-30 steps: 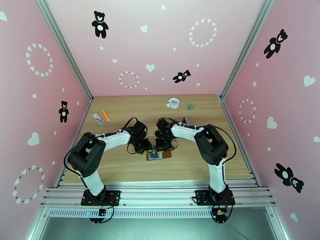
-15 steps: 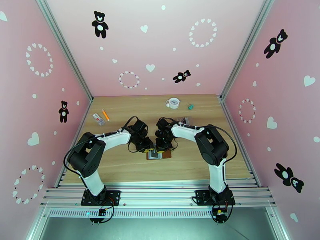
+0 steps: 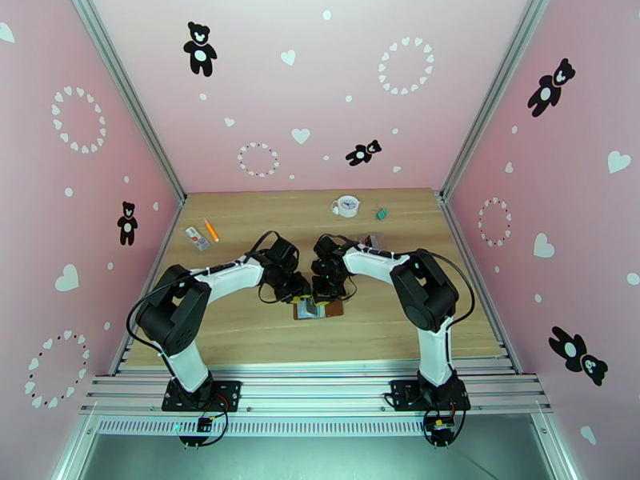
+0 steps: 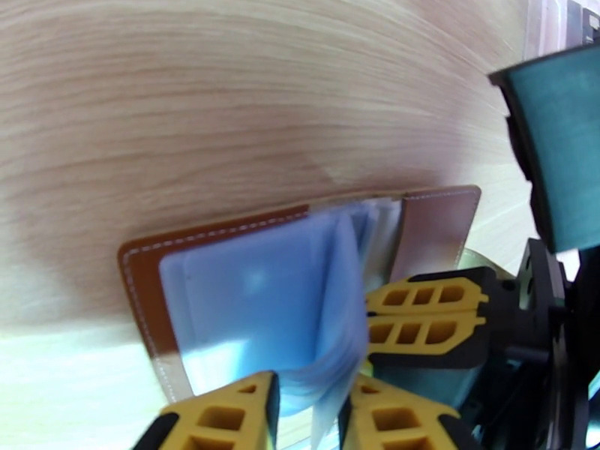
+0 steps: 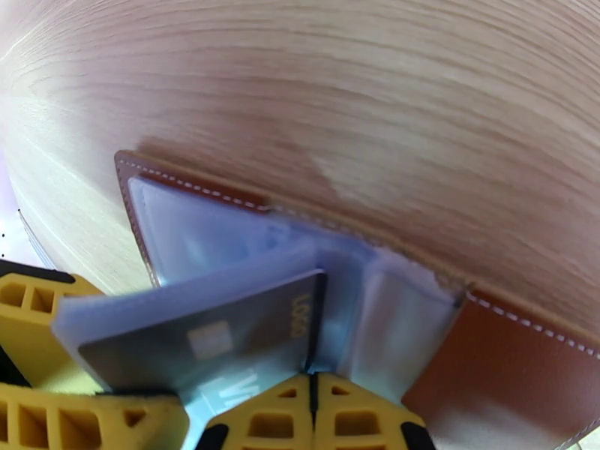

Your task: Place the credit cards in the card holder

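A pale wooden table (image 3: 240, 330) stands inside pink walls (image 3: 320, 90) dotted with bear stickers (image 3: 199, 48). A white round object (image 3: 346, 206) and a small green piece (image 3: 382, 212) lie near its far edge, an orange pen (image 3: 211, 230) and a white packet (image 3: 197, 238) by its left edge.

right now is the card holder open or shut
Open. The card holder lies spread flat on the table, clear sleeves fanned up, a dark credit card among them.
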You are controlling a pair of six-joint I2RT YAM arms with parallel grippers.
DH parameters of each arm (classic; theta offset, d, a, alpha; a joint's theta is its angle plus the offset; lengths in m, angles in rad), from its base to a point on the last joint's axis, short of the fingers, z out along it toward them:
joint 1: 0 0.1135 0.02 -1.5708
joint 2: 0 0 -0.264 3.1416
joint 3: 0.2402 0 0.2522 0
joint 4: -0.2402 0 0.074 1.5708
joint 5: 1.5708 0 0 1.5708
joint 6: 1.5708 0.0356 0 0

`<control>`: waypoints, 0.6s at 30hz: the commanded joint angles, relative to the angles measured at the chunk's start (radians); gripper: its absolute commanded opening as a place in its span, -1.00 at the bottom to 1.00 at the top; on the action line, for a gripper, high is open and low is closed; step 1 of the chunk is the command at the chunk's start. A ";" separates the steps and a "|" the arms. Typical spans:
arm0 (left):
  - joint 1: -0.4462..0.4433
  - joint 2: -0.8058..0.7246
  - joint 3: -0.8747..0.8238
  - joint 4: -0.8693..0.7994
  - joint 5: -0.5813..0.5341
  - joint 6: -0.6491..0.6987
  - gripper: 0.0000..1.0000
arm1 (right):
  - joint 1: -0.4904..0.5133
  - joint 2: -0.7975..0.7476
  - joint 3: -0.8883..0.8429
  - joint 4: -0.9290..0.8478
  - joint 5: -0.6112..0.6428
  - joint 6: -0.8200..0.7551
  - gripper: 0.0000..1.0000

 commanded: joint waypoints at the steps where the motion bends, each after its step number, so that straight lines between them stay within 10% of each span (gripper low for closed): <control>1: -0.010 -0.039 0.034 -0.075 -0.065 0.012 -0.35 | -0.005 -0.031 -0.020 -0.016 0.023 -0.004 -1.00; 18: -0.014 -0.039 0.011 -0.020 -0.034 -0.018 -0.24 | -0.007 -0.031 -0.037 -0.014 0.022 -0.010 -1.00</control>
